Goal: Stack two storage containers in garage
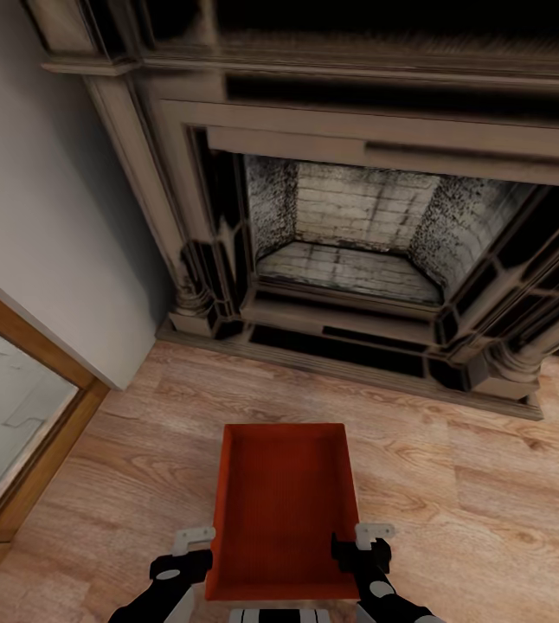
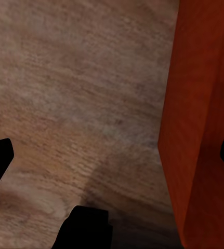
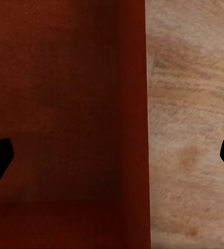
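I see one container [image 1: 281, 510] between my grippers over wood floor [image 1: 452, 484], fireplace [image 1: 349, 234] ahead. Right gripper [image 3: 112, 155] spread wide, straddling its wall; left gripper [image 2: 114, 155] wide open beside it.

Container before the fireplace

The storage container [image 1: 281, 510] sits between the left claw [image 1: 184, 554] and right claw [image 1: 362, 547], fireplace [image 1: 349, 234] behind it, wall [image 1: 46, 190] left.
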Controlling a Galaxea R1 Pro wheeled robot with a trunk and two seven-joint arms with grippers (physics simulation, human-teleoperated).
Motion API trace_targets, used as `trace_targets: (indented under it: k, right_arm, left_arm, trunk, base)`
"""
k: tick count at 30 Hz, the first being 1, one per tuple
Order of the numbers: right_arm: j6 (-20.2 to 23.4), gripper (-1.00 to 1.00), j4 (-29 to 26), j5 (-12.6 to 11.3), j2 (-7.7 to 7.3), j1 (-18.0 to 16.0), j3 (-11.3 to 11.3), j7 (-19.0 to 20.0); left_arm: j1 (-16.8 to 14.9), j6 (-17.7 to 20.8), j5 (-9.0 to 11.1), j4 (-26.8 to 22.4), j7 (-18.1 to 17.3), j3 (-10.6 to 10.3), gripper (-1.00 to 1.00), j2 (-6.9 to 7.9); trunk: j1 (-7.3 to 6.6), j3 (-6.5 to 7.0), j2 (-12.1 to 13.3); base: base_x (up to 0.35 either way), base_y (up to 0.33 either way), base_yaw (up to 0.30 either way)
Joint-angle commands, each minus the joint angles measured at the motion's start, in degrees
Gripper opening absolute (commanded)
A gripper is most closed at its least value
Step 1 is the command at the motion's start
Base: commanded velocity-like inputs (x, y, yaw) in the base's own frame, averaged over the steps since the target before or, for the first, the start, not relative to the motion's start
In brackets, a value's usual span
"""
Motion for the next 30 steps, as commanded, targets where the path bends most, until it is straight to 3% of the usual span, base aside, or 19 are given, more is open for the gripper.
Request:
trace_targets:
  k: [1, 30]
  right_arm:
    - [-0.1, 1.0, 0.1, 0.4, 0.01, 0.0, 0.0, -0.4]
    - [-0.6, 1.0, 0.0, 0.4, -0.2, 0.0, 0.0, -0.4]
  left_arm:
    - [0.0, 0.0, 0.6, 0.1, 0.3, -0.5, 1.0, 0.03]
    - [0.0, -0.1, 0.7, -0.4, 0.1, -0.4, 1.0, -0.33]
  trunk:
    - [-0.01, -0.03, 0.0]
    - [-0.01, -0.03, 0.0]
  base:
    - [0.0, 0.0, 0.0]
    - [0.0, 0.0, 0.0]
